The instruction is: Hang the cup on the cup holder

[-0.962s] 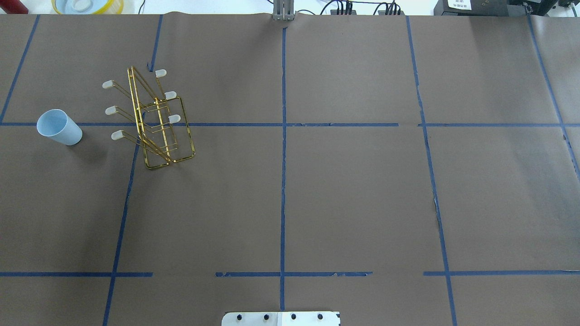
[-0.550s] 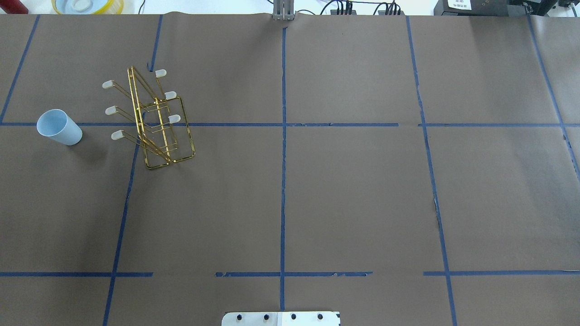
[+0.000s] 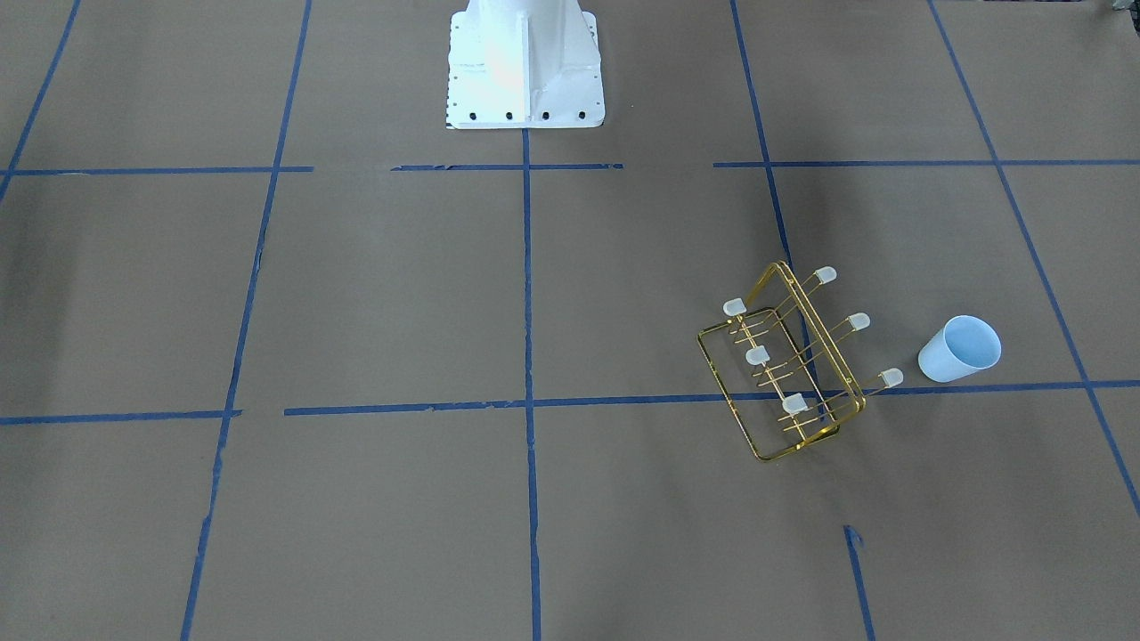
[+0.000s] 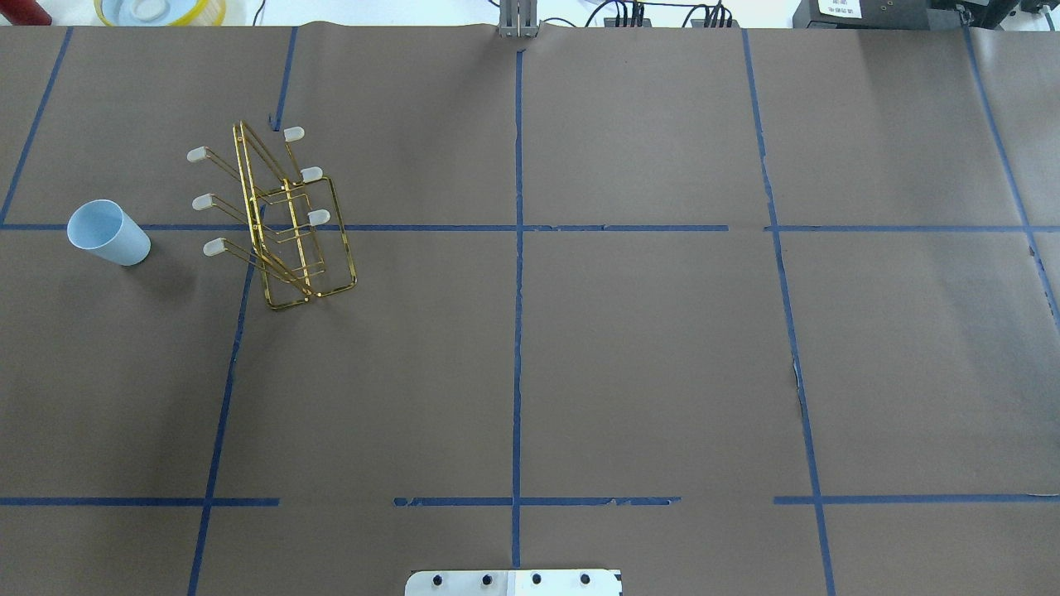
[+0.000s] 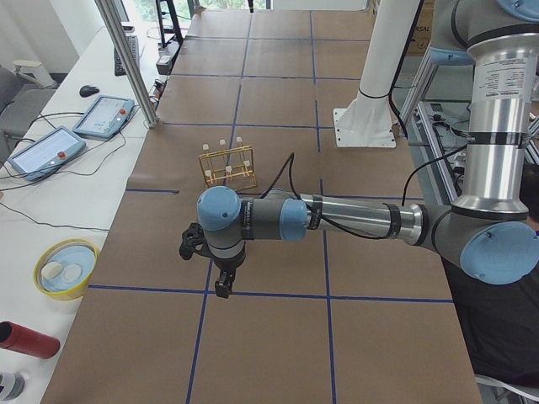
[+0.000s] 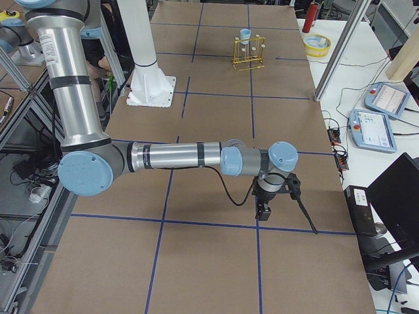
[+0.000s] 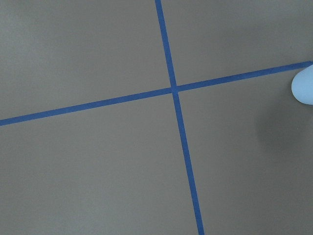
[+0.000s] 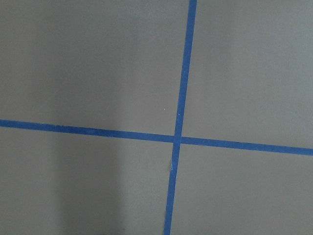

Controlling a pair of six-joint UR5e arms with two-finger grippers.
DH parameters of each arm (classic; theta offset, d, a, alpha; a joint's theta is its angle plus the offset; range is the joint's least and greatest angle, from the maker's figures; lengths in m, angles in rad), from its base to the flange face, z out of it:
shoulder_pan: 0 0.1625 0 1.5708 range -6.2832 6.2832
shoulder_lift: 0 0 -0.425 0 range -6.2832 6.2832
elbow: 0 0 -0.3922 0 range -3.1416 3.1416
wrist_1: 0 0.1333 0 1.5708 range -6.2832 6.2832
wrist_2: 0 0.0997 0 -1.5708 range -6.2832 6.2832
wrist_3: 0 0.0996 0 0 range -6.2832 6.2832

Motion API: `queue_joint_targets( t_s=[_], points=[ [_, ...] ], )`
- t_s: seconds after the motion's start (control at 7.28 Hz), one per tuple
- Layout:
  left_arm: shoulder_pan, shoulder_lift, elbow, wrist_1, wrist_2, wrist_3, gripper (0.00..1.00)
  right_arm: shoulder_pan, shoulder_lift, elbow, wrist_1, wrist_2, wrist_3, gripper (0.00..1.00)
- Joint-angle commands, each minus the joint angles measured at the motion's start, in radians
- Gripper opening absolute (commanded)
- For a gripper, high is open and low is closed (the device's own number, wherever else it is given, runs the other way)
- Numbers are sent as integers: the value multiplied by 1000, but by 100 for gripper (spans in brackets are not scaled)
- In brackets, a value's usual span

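Near the left jaws, the small pale blue plastic cup [image 4: 108, 233] sits unmoved and not yet hung; I cannot tell if those jaws are spread.

One cup [image 4: 108, 233]; one cup holder [image 4: 286, 222], six capped prongs [image 4: 196, 154]; one left arm [image 5: 354, 220]; one right arm [image 6: 177, 157]

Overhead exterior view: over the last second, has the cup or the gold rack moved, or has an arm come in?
Nothing visibly changed. The cup stands mouth up, to the left of the cup holder and apart from it, both where they were. No arm shows in this view.
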Motion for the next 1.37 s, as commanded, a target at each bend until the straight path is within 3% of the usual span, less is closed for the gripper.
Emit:
queue_joint_targets(
  t_s=[0.0,0.41,0.82,1.1,1.24],
  points=[
    [1,-24,11,-1,2,0,100,0,0,0,0,0,0,100],
    [2,-53,11,-4,-1,-90,100,0,0,0,0,0,2,100],
    [8,-65,7,-199,9,-306,100,0,0,0,0,0,0,100],
    [48,-67,-31,-290,103,-434,100,-2,0,0,0,0,0,100],
    [103,-65,-100,-294,133,-522,100,0,0,0,0,0,2,100]
  ],
)
